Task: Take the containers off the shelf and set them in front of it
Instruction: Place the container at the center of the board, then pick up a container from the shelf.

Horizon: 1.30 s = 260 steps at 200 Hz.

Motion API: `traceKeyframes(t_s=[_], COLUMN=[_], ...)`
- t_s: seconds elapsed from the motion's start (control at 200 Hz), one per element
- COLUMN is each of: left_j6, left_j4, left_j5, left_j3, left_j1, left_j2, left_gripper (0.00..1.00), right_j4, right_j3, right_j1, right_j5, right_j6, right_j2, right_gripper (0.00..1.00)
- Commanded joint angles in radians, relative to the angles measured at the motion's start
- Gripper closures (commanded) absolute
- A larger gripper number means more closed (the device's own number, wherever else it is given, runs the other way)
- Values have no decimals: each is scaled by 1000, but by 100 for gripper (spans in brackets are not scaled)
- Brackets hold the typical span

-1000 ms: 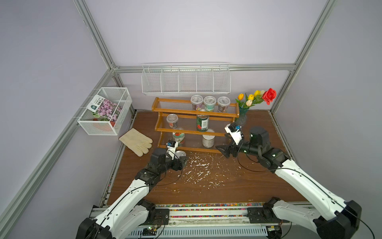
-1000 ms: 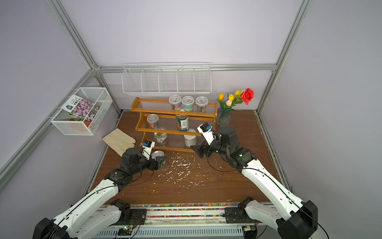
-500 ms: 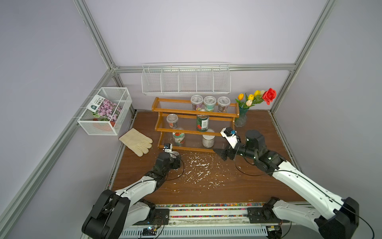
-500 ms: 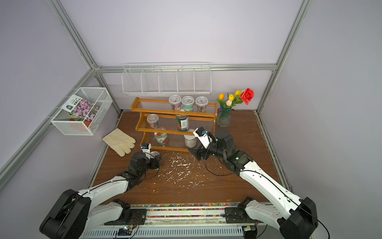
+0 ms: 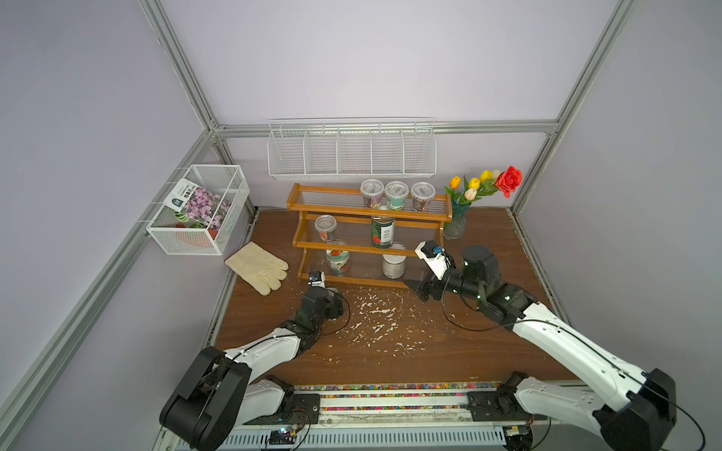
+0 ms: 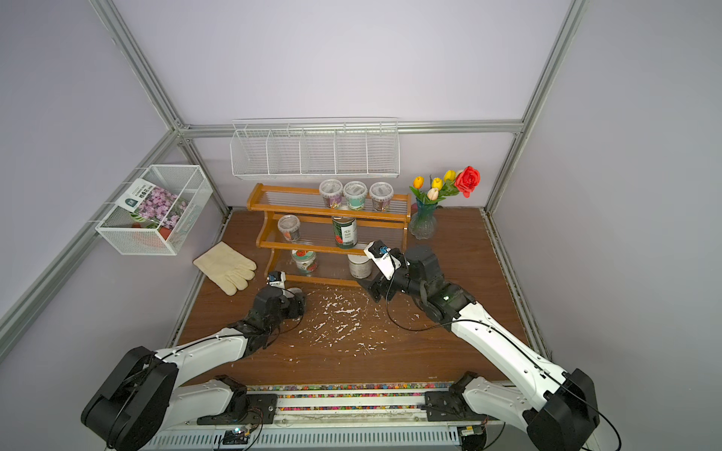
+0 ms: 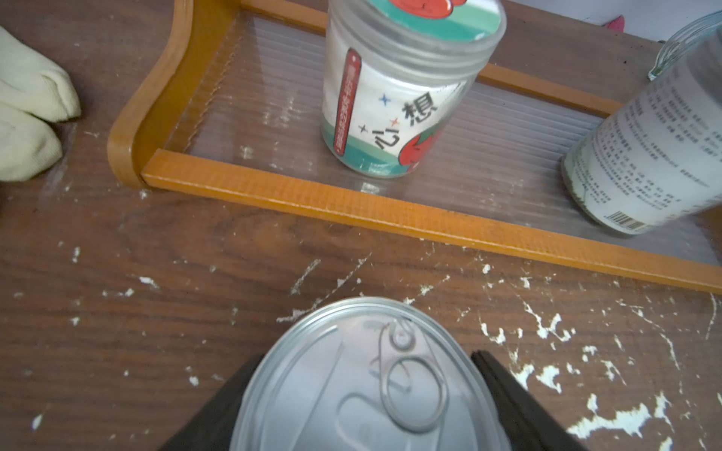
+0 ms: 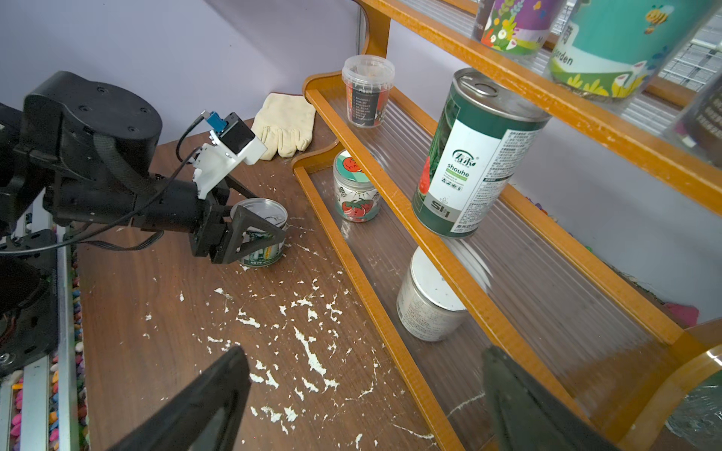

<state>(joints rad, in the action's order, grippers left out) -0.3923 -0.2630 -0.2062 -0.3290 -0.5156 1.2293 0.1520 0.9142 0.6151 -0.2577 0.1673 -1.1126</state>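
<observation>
A short silver pull-tab tin can (image 7: 351, 390) is grasped across its side wall by the left hand (image 8: 269, 222) and appears to stand on the brown wooden counter (image 5: 390, 363), just before the left end of the orange-brown three-tier shelf (image 5: 351, 279). The right hand (image 5: 415, 289) is spread wide and empty, near the white-lidded jar (image 8: 429, 308) on the bottom tier. That jar is judged stiff, smooth and wider than the cans, so it is best taken low across its wall, beneath the lid. Also on the shelf are a strawberry-lidded jar (image 7: 390, 109), a tall green-labelled tin can (image 8: 469, 156) and four clear lidded cups (image 5: 396, 195), probably light and thin-walled. All are closed, and their contents cannot be told.
</observation>
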Motion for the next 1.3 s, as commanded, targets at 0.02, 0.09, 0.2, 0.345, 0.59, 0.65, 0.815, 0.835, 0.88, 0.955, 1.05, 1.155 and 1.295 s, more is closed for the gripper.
traceKeyframes(t_s=[0.02, 0.09, 0.2, 0.345, 0.59, 0.65, 0.815, 0.835, 0.88, 0.955, 1.05, 1.155, 1.295], left_j6=[-55, -66, -77, -90, -124, -134, -57, -48, -14, 56, 161, 281, 449], left_j4=[23, 38, 59, 122, 290, 338, 421, 442, 488, 542, 577, 564, 625], left_j5=[-53, -68, -81, -110, -174, -186, -146, -138, -113, -43, 80, 309, 511], left_j3=[22, 20, 13, -13, -97, -119, -178, -193, -237, -332, -459, -610, -859], left_j1=[-24, -35, -37, -38, -39, -38, -38, -38, -36, -19, 32, 137, 178], left_j2=[7, 8, 7, -17, -81, -118, -255, -272, -303, -334, -333, -283, -116], left_gripper=[21, 16, 15, 11, 0, 0, 0, 0, 0, 0, 1, 0, 0], right_j4=[-10, -8, -2, 7, 29, 30, 11, 8, 2, -5, -25, -47, -62], right_j3=[-11, -11, -9, -12, -5, -4, 0, 1, 7, 18, 28, 44, 64], right_j1=[6, 6, 5, 4, -15, -23, -51, -54, -59, -64, -70, -83, -92], right_j5=[18, 28, 45, 70, 75, 71, 29, 24, 12, -5, -22, -42, -53], right_j6=[24, 29, 30, 27, 12, 1, -49, -55, -66, -83, -112, -142, -155], right_j2=[-14, -11, -5, 12, 48, 57, 80, 83, 86, 94, 106, 112, 108], right_gripper=[4, 4, 4, 4, 3, 3, 3, 3, 3, 3, 3, 3, 3])
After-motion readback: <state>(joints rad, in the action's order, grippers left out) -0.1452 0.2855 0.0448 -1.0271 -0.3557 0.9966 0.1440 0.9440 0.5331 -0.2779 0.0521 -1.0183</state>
